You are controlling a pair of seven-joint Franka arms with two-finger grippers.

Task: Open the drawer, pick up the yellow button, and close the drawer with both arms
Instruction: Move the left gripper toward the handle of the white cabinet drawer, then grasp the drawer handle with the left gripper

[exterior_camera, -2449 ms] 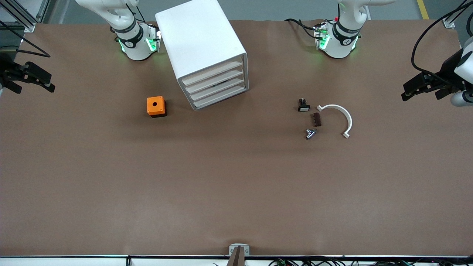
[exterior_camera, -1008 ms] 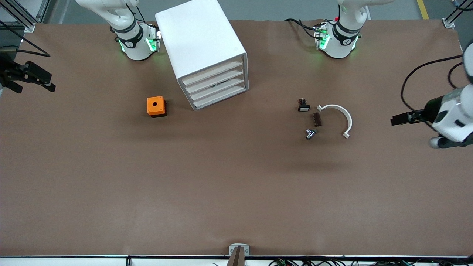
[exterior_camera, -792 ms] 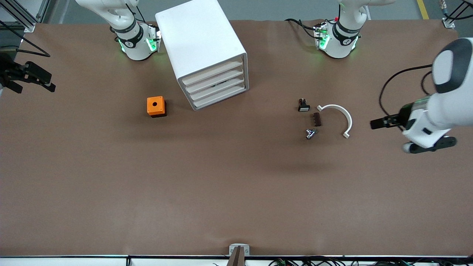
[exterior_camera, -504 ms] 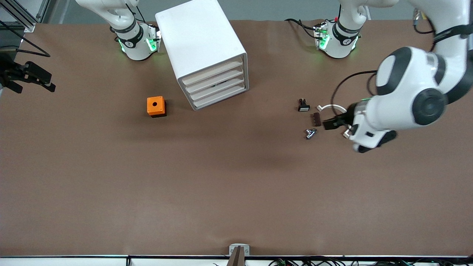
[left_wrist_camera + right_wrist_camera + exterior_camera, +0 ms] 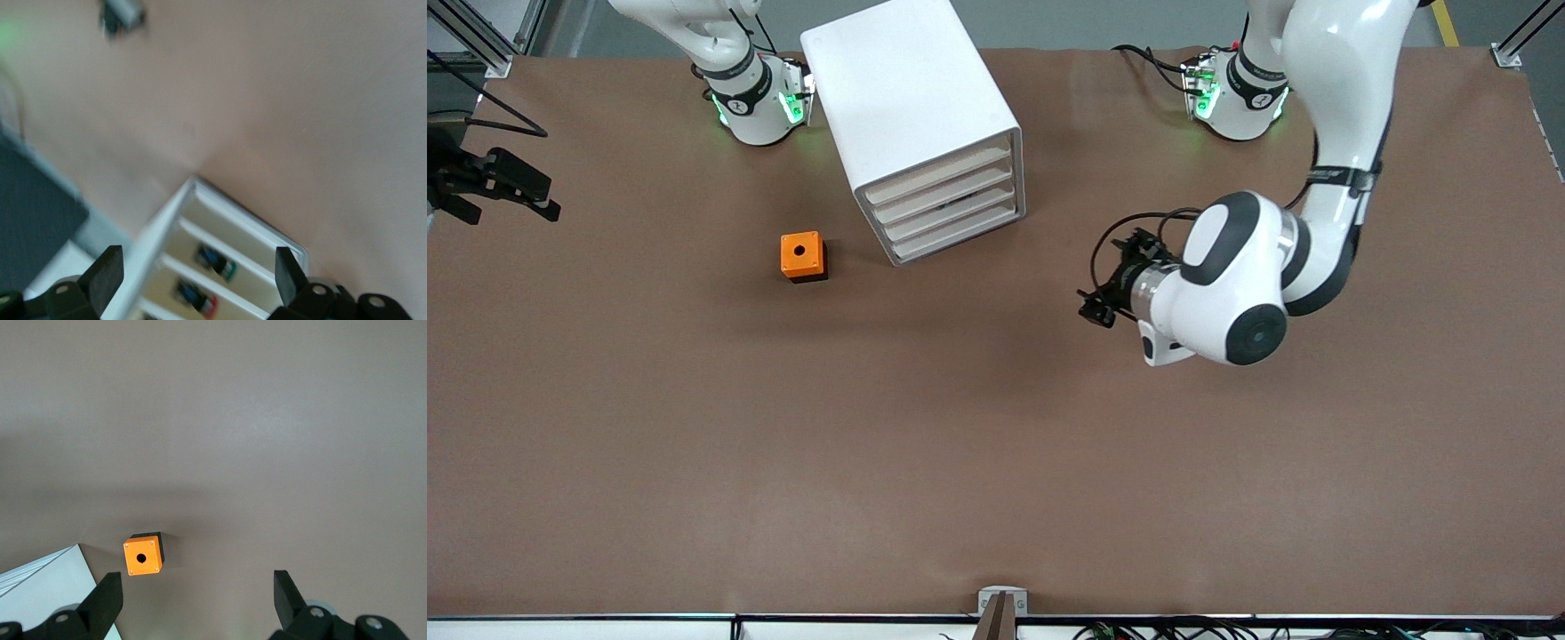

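Observation:
The white cabinet [image 5: 911, 107] stands near the arm bases, its four drawers pushed in; the topmost drawer [image 5: 938, 175] is shut. My left gripper [image 5: 1096, 308] is open and empty, over bare table beside the cabinet's front, toward the left arm's end. In the left wrist view its open gripper [image 5: 195, 280] faces the drawer fronts [image 5: 227, 233], where small blurred pieces with blue parts show; I cannot tell which is the button. My right gripper [image 5: 538, 197] waits open and empty at the right arm's end of the table; it also shows in the right wrist view [image 5: 197, 600].
An orange cube with a black hole [image 5: 801, 255] sits on the table beside the cabinet toward the right arm's end, and shows in the right wrist view [image 5: 142, 555]. The left arm's wrist [image 5: 1232, 293] covers the spot where small loose parts lay.
The left arm has swung in from its end of the table toward the cabinet's front and now covers the small loose parts. The right arm has not moved.

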